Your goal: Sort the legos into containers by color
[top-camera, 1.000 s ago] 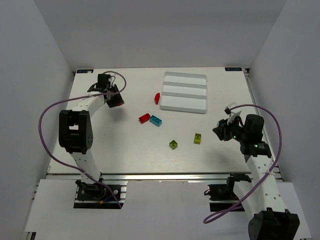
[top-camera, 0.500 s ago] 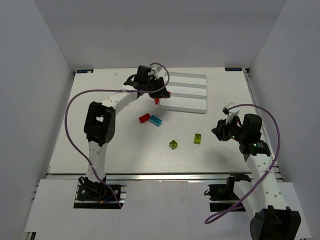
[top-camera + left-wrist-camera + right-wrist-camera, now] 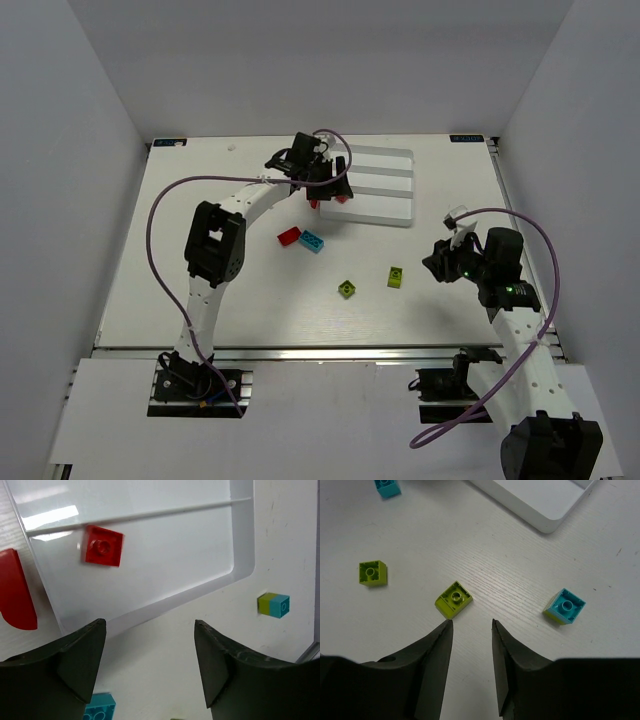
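The white three-compartment tray (image 3: 380,160) lies at the far middle. My left gripper (image 3: 328,190) is open and empty over the tray's near left corner. In the left wrist view the gripper (image 3: 150,625) hangs above the tray wall (image 3: 165,602), and a red brick (image 3: 103,546) lies inside the nearest compartment. On the table lie a red brick (image 3: 288,236), a cyan brick (image 3: 313,241) and two yellow-green bricks (image 3: 347,288) (image 3: 397,277). My right gripper (image 3: 437,262) is open and empty. In the right wrist view it (image 3: 472,622) sits just short of a yellow-green brick (image 3: 453,599).
A smooth rounded red piece (image 3: 17,597) lies just outside the tray's left edge. A small brick, cyan on yellow-green (image 3: 565,606), sits on the table right of the tray, beyond my right gripper. White walls enclose the table on three sides.
My left arm has swung right from the table's far left to the tray's near left corner. My right arm has barely moved. The loose bricks on the table have stayed put.
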Robot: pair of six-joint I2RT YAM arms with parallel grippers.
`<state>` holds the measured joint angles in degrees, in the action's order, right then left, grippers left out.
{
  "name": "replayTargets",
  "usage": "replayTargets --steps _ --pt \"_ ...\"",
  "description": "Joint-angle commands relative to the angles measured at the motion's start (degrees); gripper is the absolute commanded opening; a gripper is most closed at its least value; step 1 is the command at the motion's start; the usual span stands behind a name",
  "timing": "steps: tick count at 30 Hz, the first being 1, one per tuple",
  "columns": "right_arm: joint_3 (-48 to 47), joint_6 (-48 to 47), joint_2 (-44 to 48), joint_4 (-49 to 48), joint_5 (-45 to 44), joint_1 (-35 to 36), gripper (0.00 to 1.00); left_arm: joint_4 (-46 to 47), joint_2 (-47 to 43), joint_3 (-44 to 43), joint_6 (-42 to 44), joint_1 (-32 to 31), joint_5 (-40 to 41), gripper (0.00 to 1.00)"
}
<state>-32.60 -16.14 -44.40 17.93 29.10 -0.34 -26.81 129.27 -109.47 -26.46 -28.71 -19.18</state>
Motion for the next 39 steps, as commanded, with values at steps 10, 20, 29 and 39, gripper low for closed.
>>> replayTargets --steps 10,20,29,39 --pt "-0.2 -11.7 0.0 2.5 17.1 4.3 0.31 0.3 -25.8 22.3 -1.2 2.0 16.2 0.00" --pt "-0.4 -10.8 -1.9 2.4 12.5 6.8 0.33 -12.6 -27.1 28.4 -4.3 2.5 23.1 0.72" --pt "-0.5 -11.0 -0.3 2.6 12.0 6.8 0.35 1.0 -37.8 39.8 32.7 2.5 11.2 0.80" --pt "-0.7 -11.3 0.4 3.1 11.9 6.8 0.36 -2.5 -26.4 33.9 44.4 1.4 12.2 0.77"
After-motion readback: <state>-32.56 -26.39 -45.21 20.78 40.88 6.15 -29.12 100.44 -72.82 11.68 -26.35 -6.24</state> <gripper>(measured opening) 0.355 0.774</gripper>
